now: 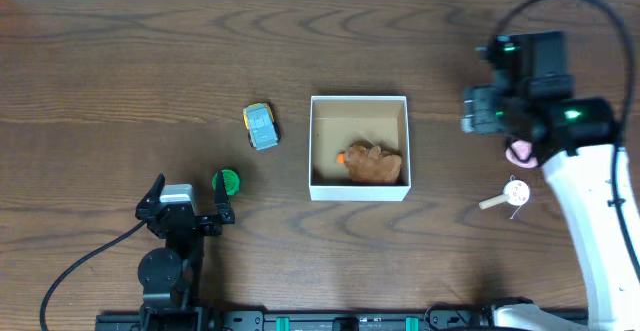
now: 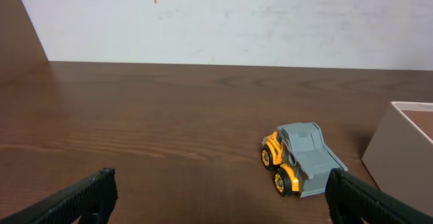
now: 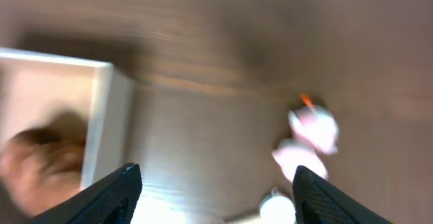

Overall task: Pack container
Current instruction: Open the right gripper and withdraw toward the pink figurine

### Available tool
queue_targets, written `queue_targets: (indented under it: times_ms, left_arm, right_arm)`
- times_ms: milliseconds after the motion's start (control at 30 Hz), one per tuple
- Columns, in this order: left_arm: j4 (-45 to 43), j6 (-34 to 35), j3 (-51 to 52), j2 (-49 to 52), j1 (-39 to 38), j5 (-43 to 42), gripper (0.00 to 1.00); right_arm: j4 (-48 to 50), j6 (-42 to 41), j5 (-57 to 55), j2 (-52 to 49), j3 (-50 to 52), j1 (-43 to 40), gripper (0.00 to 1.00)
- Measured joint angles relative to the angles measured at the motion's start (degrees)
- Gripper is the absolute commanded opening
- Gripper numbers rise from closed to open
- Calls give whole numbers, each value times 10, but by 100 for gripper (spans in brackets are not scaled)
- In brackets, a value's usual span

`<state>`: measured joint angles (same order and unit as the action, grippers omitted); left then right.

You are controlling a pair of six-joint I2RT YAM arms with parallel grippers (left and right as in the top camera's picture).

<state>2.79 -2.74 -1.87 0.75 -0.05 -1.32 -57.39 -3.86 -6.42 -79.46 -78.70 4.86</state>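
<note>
Your box (image 1: 360, 99) sits at the middle of the table (image 1: 120, 61), open side up. Judge it light and thin-walled: the cardboard will likely flex if pinched and skid if bumped. If you must move it, pinch 1 wall near a corner, where it should be stiffest, and lower things in rather than pushing against the sides.

Inside lies 1 brown plush toy (image 1: 375, 164), with an orange bit showing, against the near right part. The rest of the tan floor is bare.

Outside it, a yellow and grey toy truck (image 1: 262, 127) stands near its left wall and a green piece (image 1: 227, 181) sits beside your left claw (image 2: 220, 197). A pink toy (image 1: 519, 152) lies well off to the right.

Both the left claw and the right claw (image 3: 216, 183) are spread wide, grasping nothing.
</note>
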Motion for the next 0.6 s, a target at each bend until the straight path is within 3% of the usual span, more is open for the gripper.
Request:
queue_targets:
  times_ms: [100,300,600]
  left_arm:
    - [0,0,0,0,0,0,98]
    - [0,0,0,0,0,0,98]
    - [0,0,0,0,0,0,98]
  right_arm:
    - [-13,-32,-1,0,2,-61,80]
    - [2,-55,-1,0,40,-151,80]
    - [160,-64,23,0,187,-203,77]
